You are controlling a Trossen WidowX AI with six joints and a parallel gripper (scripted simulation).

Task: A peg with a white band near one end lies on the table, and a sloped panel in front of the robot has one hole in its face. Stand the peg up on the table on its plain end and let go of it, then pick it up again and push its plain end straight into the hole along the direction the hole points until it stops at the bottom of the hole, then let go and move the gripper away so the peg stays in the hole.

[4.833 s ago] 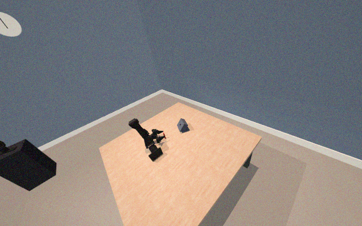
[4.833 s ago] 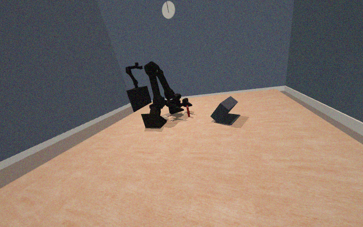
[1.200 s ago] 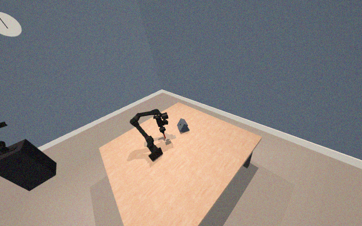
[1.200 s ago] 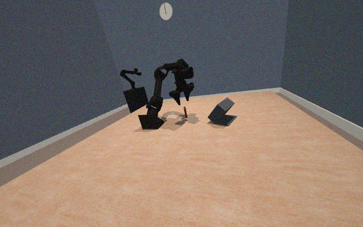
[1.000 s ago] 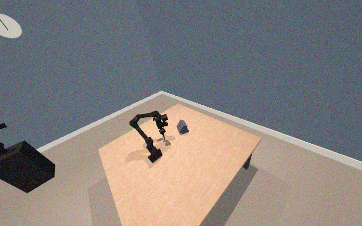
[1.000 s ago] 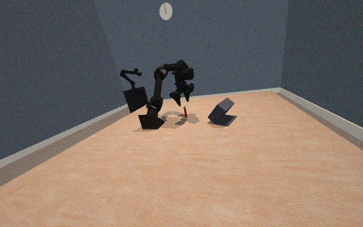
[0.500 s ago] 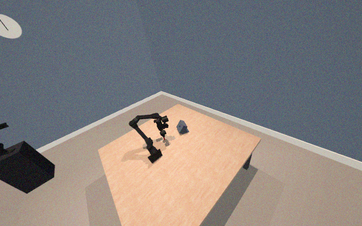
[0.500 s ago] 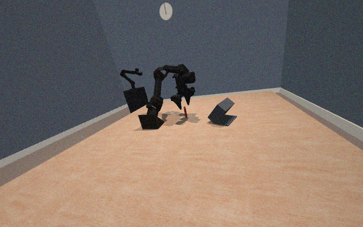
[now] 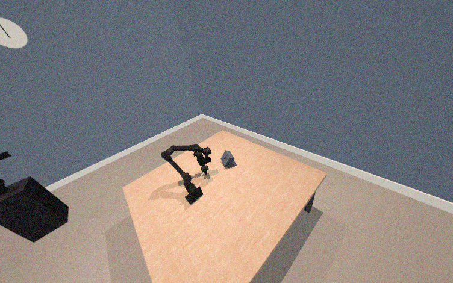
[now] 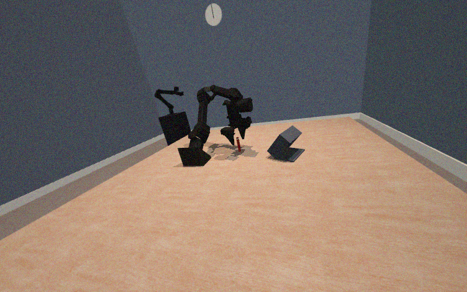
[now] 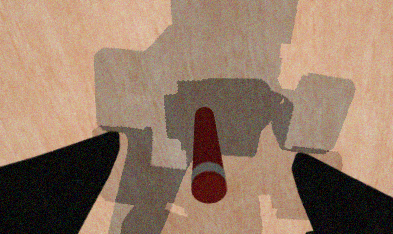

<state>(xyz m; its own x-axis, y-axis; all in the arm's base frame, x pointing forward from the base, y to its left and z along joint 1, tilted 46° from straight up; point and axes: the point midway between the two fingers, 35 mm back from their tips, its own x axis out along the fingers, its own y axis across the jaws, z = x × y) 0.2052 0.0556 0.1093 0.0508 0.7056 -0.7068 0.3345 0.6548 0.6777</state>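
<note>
The red peg point(image 10: 238, 145) point(image 11: 206, 145) stands upright on the table point(image 10: 228, 217), its banded end up; the light band shows near the top in the wrist view. In the top view only a small red bit of it shows by the fingers. My gripper point(image 10: 238, 141) point(image 11: 208, 151) is open and points down, with its fingertips on either side of the peg's upper end, not touching it in the wrist view. The sloped grey panel point(image 9: 227, 158) point(image 10: 282, 143) stands beyond the peg; a small dark hole shows in its face in the top view. The hole is hidden in the exterior view.
The arm's base point(image 9: 194, 195) point(image 10: 194, 156) stands on the table on the near side of the peg, opposite the panel. A black box point(image 9: 24, 209) point(image 10: 174, 127) with another dark arm on it stands off the table. Arm shadows fall around the peg.
</note>
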